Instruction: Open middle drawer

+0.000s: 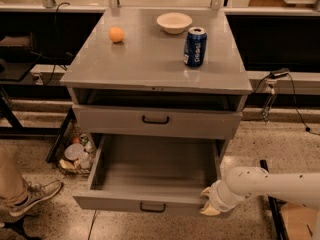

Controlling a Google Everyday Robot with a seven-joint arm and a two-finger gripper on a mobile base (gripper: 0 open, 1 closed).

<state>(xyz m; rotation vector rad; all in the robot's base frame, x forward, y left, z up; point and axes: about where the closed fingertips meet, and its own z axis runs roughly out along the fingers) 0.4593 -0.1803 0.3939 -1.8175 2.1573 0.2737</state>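
Note:
The middle drawer point(150, 176) of the grey metal cabinet point(150, 59) stands pulled far out toward me. It is empty, and its small black bar handle point(152, 207) sits on the low front panel. Above it is the top drawer point(115, 121), out only a little, with its own black handle point(155, 119). The lowest drawer is hidden under the open one. My gripper point(210, 205), at the end of the white arm point(270, 184) coming in from the right, is at the right front corner of the middle drawer, against its front panel.
On the cabinet top are an orange ball point(116, 34), a white bowl point(174, 22) and a blue soda can point(195, 46). A wire basket of trash point(75, 151) sits left of the cabinet. A person's shoe and leg point(27, 196) are at bottom left. Cables point(272, 91) hang at right.

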